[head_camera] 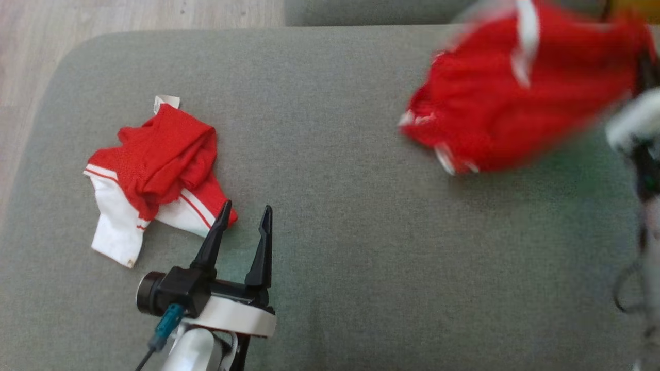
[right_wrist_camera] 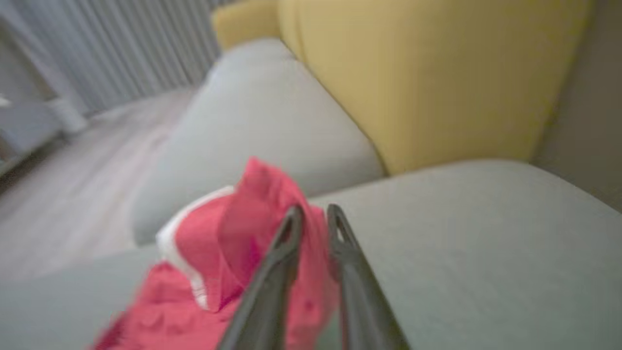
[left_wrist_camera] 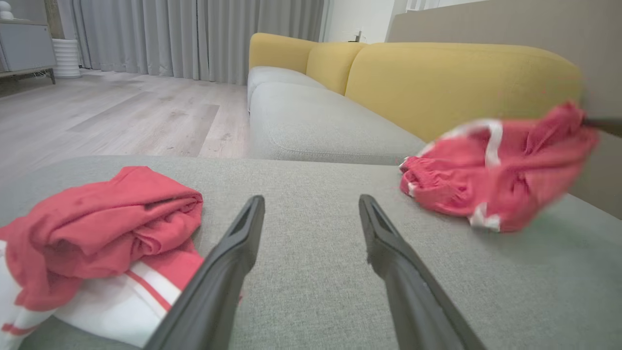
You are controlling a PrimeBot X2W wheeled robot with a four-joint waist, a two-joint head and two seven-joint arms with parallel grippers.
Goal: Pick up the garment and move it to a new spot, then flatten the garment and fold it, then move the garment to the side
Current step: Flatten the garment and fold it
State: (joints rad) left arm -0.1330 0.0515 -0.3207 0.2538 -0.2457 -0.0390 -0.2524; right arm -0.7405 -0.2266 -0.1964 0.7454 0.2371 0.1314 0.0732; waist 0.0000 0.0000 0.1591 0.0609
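The garment (head_camera: 526,98), red with white trim, hangs bunched and motion-blurred above the far right of the grey cushion (head_camera: 335,216). My right gripper (right_wrist_camera: 313,216) is shut on its red cloth (right_wrist_camera: 228,253), which drapes down to the left of the fingers. In the left wrist view the garment (left_wrist_camera: 505,170) floats just off the cushion at the right. My left gripper (head_camera: 247,207) rests low at the front left, open and holding nothing (left_wrist_camera: 311,200).
A second crumpled red-and-white garment (head_camera: 154,159) lies on the cushion just left of my left gripper (left_wrist_camera: 107,223). A yellow sofa back (left_wrist_camera: 437,82) rises behind the cushion. Wooden floor (head_camera: 103,15) lies beyond the cushion's rounded far-left corner. My right pale forearm (head_camera: 631,121) crosses the right edge.
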